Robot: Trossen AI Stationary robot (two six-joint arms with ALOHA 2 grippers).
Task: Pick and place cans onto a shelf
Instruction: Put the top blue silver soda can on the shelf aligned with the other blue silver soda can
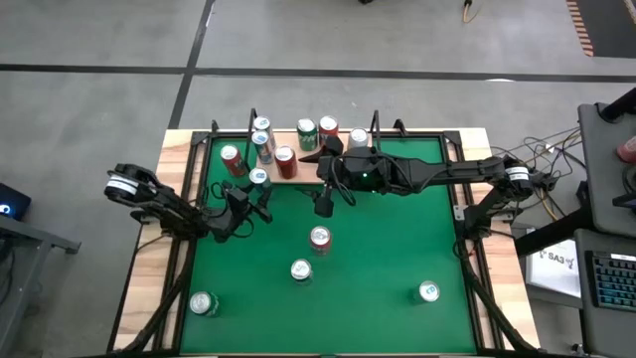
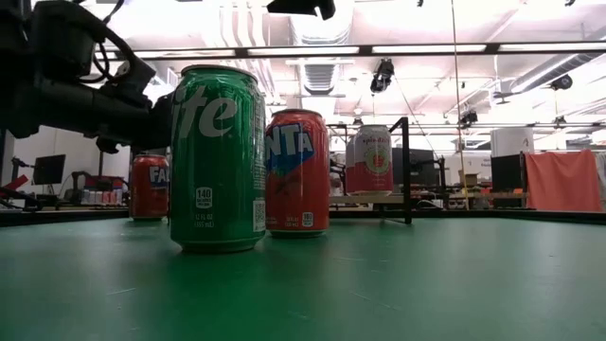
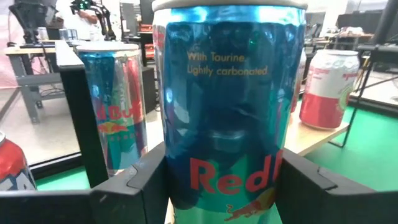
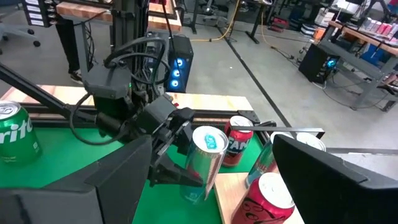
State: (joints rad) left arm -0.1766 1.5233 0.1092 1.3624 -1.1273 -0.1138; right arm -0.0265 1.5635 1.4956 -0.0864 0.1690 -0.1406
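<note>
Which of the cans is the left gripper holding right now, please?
The tall blue Red Bull can at the light-wood shelf edge, clamped by the left gripper; every other can stands free.

**Around the work: table, floor and desk clutter**

A green-topped table (image 1: 397, 259) with a light wood edge lies under the left gripper (image 1: 260, 187) and the right gripper (image 1: 324, 202). Grey floor (image 1: 99, 89) surrounds it. Well to the right of the right gripper, off the table, lie a keyboard (image 1: 608, 283), a printed sheet (image 1: 556, 261) and loose cables (image 1: 542, 154). Beyond the left gripper, a computer tower (image 4: 178, 59) glows blue. An orange cloth (image 2: 565, 180) hangs in the room behind.
</note>
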